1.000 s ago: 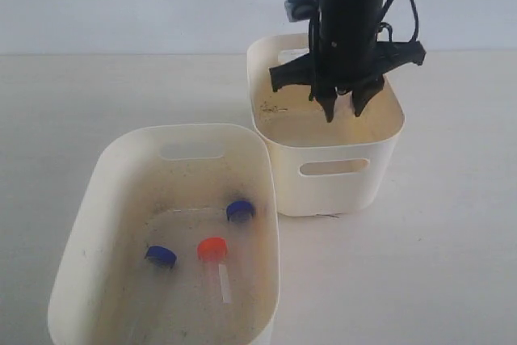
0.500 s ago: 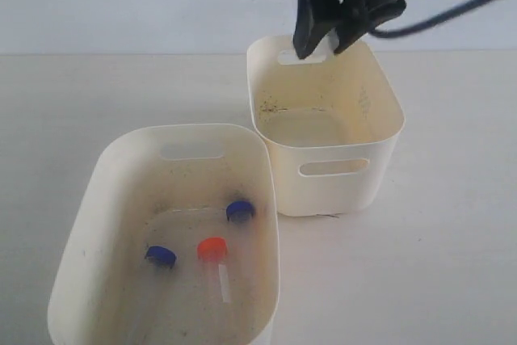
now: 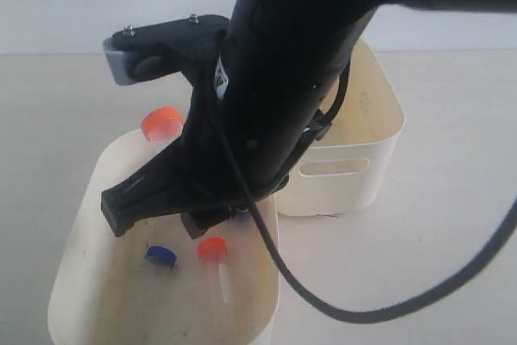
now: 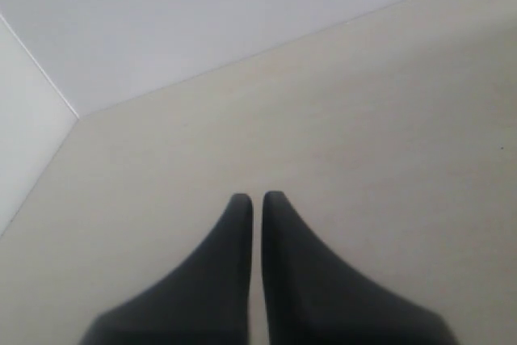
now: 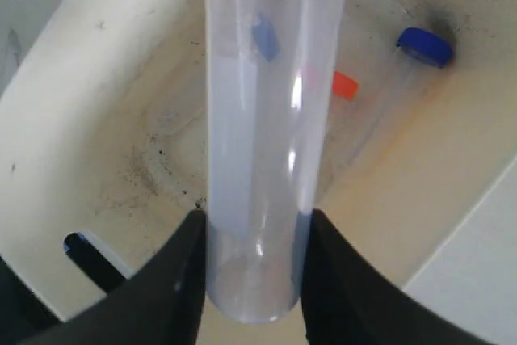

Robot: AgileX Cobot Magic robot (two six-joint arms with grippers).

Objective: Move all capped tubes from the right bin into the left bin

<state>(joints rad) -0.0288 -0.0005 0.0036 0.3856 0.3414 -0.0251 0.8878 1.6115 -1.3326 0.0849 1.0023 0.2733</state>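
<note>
Pale tabletop (image 3: 452,264), plain wall behind, two cream bins. Status: late in the job, by my read.

Done: left bin (image 3: 81,224) already has a blue tube (image 3: 161,255) and an orange tube (image 3: 213,250) lying on its grimy floor, near each other but apart. Right wrist view also shows a blue smear (image 5: 264,38) through the held tube (image 5: 258,159). It's one more blue cap on that floor, though the arm blocks that spot in the exterior view.

In hand: right claw (image 5: 257,228) is clamped on the held tube, fingers (image 5: 182,280) pressing both sides near its rounded bottom end. Its orange cap (image 3: 162,125) pokes out by the far rim of the left bin in the exterior view. Held tube hangs above the left bin's floor, not touching it and not released.

Left to do: open the claw to drop this one, then check the right bin (image 3: 380,159). Arm covers most of its inside and the strip of inner wall I can see shows no tube, so whether any remain in there — cannot tell.

Left claw (image 4: 257,199): fingers pinched together with a thin slit between and nothing in it, over plain tabletop with no bin in its view. Not visible in the exterior view.
</note>
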